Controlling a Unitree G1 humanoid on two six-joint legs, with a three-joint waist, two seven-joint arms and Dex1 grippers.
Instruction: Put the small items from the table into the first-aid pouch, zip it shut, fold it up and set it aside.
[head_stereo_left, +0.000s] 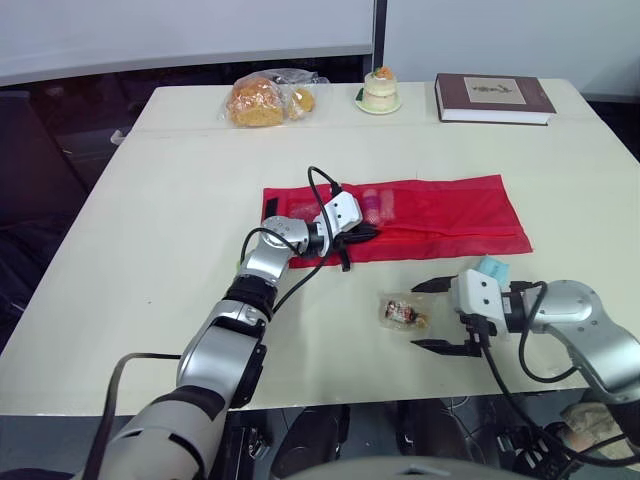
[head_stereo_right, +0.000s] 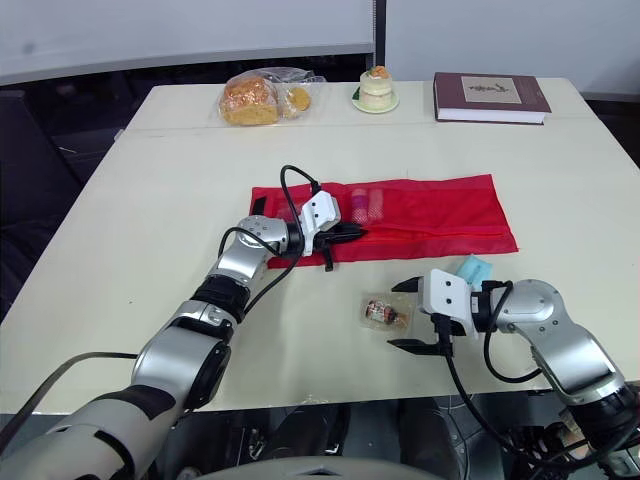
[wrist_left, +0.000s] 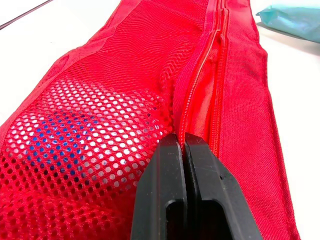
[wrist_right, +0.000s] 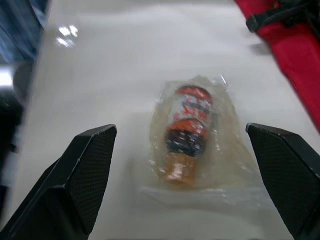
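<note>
**Table.** The cream table (head_stereo_left: 150, 270) has broad bare surface on its left half and along the near edge. The far edge carries a bag of bread (head_stereo_left: 258, 100), a small cake (head_stereo_left: 380, 90) and a book (head_stereo_left: 492, 97), all well apart from the work area.

**Pouch.** The red pouch (head_stereo_left: 440, 210) lies flat and unfolded across the middle of the table, long side running left to right. Its near long edge is straight, and a strip of bare table separates it from the loose items. The zipper (wrist_left: 200, 85) runs the length of the pouch. A blue and white item (wrist_left: 75, 135) shows through the mesh pocket beside the zipper.

**Left gripper.** The left gripper (head_stereo_left: 365, 232) sits over the left part of the pouch. Its two fingers are pressed together with no gap, tips resting at the zipper line. Whether any fabric or a pull tab is pinched between them cannot be told.

**Right gripper.** The right gripper (head_stereo_left: 432, 315) hovers low near the front edge of the table, fingers spread wide and holding nothing. One finger stands on each side of a small bottle in a clear bag (wrist_right: 185, 135), with room left on both sides.

**Loose items.** The bagged bottle lies on bare table in front of the pouch. A teal packet (head_stereo_left: 491, 267) lies just beside the right gripper, between it and the near edge of the pouch.
</note>
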